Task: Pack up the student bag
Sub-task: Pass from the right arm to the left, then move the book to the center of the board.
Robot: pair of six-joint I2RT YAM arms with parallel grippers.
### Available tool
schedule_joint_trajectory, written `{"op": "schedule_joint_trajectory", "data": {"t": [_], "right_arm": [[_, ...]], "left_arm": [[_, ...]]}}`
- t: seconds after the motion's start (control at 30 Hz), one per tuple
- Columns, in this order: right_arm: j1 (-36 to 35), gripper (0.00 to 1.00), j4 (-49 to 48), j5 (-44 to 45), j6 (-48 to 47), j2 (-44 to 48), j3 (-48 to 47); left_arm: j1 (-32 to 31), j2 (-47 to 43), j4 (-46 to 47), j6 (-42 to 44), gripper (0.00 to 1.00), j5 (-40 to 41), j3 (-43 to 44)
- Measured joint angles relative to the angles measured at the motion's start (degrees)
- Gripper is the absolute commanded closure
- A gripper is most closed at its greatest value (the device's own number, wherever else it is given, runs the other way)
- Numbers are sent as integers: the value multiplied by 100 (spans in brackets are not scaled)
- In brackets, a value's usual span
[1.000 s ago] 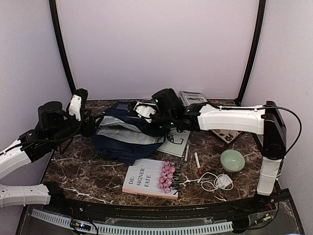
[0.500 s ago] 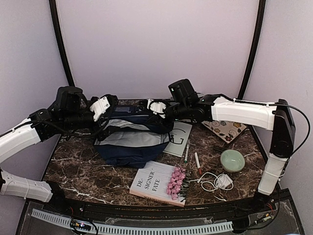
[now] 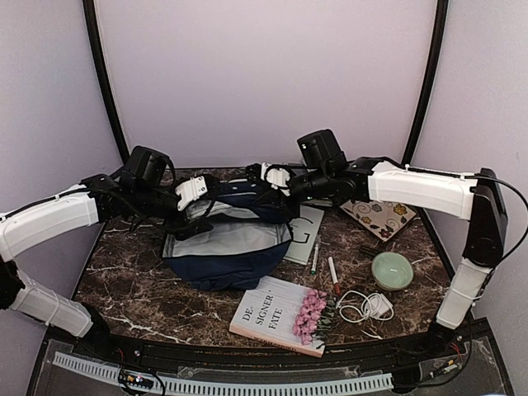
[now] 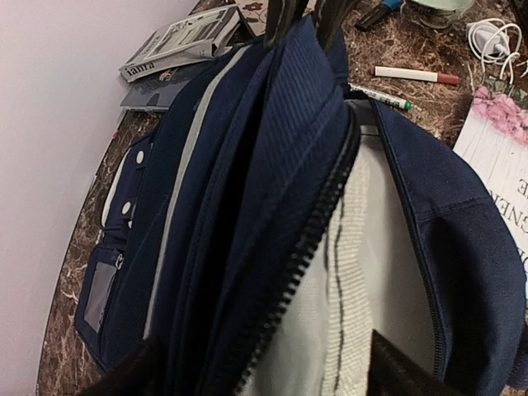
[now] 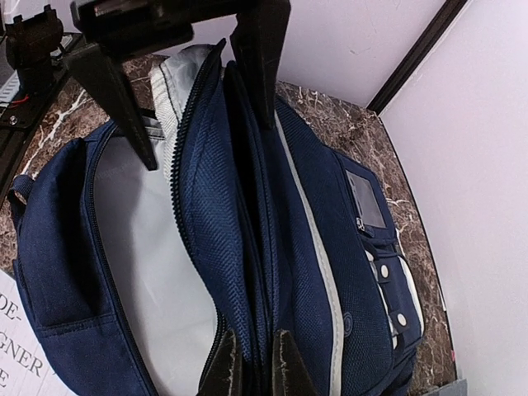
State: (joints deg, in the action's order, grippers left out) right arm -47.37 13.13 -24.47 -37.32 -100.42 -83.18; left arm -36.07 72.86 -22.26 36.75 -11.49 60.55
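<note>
The student bag (image 3: 223, 247) is navy with white stripes and lies mid-table, its main zip open onto light grey lining (image 4: 363, 272). My right gripper (image 3: 266, 176) is shut on the bag's upper rim at its right end (image 5: 254, 363) and holds the fabric raised. My left gripper (image 3: 196, 191) stands open at the rim's left end. It straddles the zipper edge (image 4: 264, 375), one finger over the lining and the other outside the navy fabric. In the right wrist view the left gripper (image 5: 208, 142) shows wide apart over the same rim.
In front of the bag lie a book (image 3: 276, 313) with pink flowers (image 3: 309, 315) on it. Two pens (image 3: 323, 266), a white cable (image 3: 367, 305), a green bowl (image 3: 392, 271) and a floral notebook (image 3: 379, 216) sit to the right. A pale grey-green book lies under the bag's right edge.
My left arm moved a little right and down to the bag's rim and its jaws opened. My right gripper drew the rim up and to the right, spreading the opening. The book slid right.
</note>
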Motion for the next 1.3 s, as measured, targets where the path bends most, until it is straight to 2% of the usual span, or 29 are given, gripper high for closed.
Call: {"op": "schedule_joint_trajectory", "data": {"t": [0.03, 0.07, 0.13, 0.17, 0.23, 0.37, 0.47, 0.6, 0.67, 0.8, 0.97, 1.03, 1.13, 1.3], "right_arm": [[9, 99, -35, -24, 33, 24, 33], [13, 88, -79, -24, 79, 61, 85], [17, 55, -188, 7, 280, 177, 251], [17, 43, -332, 81, 439, 251, 376], [-2, 32, -651, 339, 922, 466, 586], [17, 31, -844, 1209, 2308, 1045, 717], [44, 36, -662, 1569, 3442, 1388, 717], [55, 42, 153, 1727, 5060, 1683, 859], [7, 43, 636, 1832, 5810, 1886, 1255], [-343, 52, 1753, 2240, 7034, 2481, 2376], [-1217, 51, 2830, 2393, 8279, 3003, 3108], [-1517, 44, 2872, 2286, 8693, 3038, 3364], [-1873, 36, 2618, 1965, 9285, 3095, 4009], [-2046, 38, 1696, 1576, 10010, 3060, 4859]], "left_arm": [[24, 68, 85, 9, 75, -2, -57], [66, 72, 168, -33, 98, -24, -120], [127, 13, 343, -105, 100, -39, -210], [149, -39, 452, -160, 100, -13, -247], [160, -162, 544, -302, 100, 179, -328], [173, -363, 669, -728, 100, 1014, -400], [210, -501, 750, -1019, 100, 1773, -369], [448, -573, 732, -1320, 100, 2780, -131], [568, -638, 772, -1386, 100, 3235, -96], [702, -920, 719, -1641, 100, 3897, -216], [763, -1469, 527, -2179, 100, 4004, -741], [763, -1609, 457, -2371, 100, 3901, -896], [758, -1729, 367, -2590, 100, 3676, -984], [758, -1952, 249, -2782, 100, 3377, -1036]]}}
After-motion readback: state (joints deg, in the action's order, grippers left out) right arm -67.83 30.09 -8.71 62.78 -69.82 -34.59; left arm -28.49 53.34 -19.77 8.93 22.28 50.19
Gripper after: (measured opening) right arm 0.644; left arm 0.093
